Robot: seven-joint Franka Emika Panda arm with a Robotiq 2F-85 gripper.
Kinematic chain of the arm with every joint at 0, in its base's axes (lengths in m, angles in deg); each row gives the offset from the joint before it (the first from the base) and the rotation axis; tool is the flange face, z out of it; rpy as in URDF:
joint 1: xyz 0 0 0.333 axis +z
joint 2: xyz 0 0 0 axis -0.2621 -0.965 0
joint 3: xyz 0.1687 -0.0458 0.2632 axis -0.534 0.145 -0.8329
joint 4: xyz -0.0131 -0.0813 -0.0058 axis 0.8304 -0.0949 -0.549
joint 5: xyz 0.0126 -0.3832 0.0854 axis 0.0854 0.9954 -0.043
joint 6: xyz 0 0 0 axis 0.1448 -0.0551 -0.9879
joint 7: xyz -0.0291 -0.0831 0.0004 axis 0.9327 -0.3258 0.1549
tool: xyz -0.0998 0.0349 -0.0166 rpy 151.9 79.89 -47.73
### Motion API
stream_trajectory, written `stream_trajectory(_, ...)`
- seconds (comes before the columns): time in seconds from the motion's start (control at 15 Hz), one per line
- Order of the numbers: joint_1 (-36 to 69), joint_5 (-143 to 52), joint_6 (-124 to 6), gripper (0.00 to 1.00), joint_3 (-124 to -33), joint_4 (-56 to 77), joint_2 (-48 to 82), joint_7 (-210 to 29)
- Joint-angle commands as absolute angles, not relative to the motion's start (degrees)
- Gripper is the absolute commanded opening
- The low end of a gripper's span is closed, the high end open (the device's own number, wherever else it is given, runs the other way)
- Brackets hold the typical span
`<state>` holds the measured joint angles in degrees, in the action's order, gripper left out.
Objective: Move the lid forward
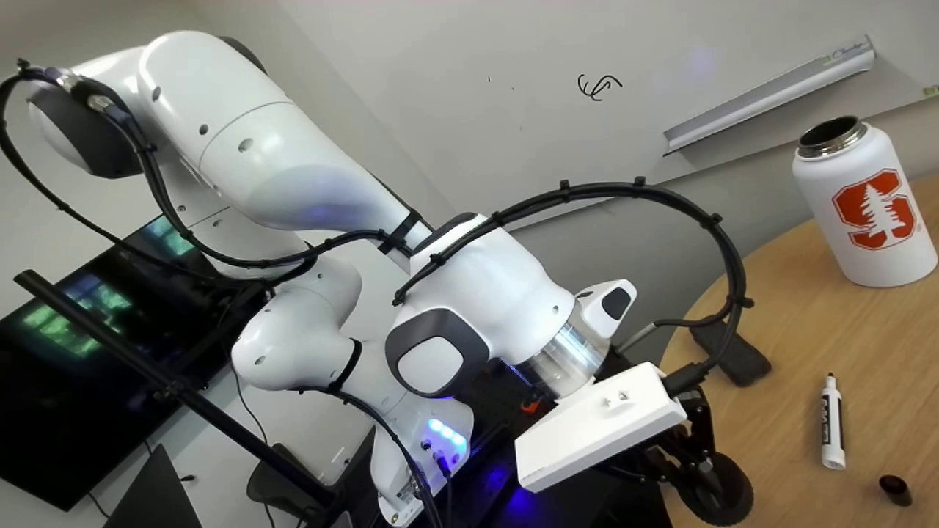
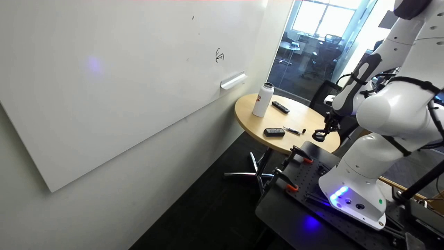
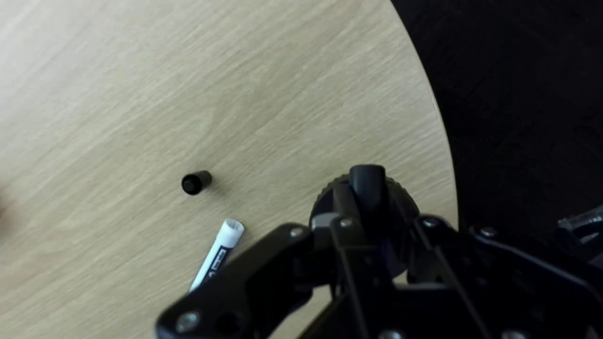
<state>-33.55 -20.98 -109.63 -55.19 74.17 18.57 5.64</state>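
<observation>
A whiteboard [image 2: 138,69] spreads wide across the background in both exterior views, marked with a small black scribble. The white robot arm [image 1: 469,293] reaches out from its base over a round, wood-topped table [image 1: 895,337]. There a white bottle [image 1: 866,205] stands upright, its metal-rimmed mouth uncovered and a red emblem with a white tree on its side. The gripper [image 3: 363,197] points down over the table near its edge, well apart from the bottle. In an exterior view a long black remote [image 2: 280,107] lies near the bottle, and a flat black block [image 2: 274,132] with pale markings lies nearer the table's rim. The round black lid [image 1: 726,499] is beneath the gripper, over the wood and just inside the table's edge as the wrist view has it; the fingers are drawn nearly together with the lid's loop pinched between them, and its underside hangs clear of the table. A white marker [image 1: 832,422] with a dark bare tip lies between the flat block and the lid in an exterior view. Smallest is a black cap [image 3: 198,181], near the marker's blunt end and apart from the lid.
</observation>
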Motion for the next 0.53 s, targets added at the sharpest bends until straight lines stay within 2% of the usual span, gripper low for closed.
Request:
stream_trajectory(0.0, -27.08, -21.96, -117.41, 0.11, -49.94, 74.06, 13.58, 4.18)
stream_trajectory(0.27, -30.47, -23.35, -118.62, 0.11, -57.79, 73.21, 8.76, 4.17)
stream_trajectory(0.47, -29.76, -25.25, -118.85, 0.11, -59.59, 71.29, 5.17, 2.83)
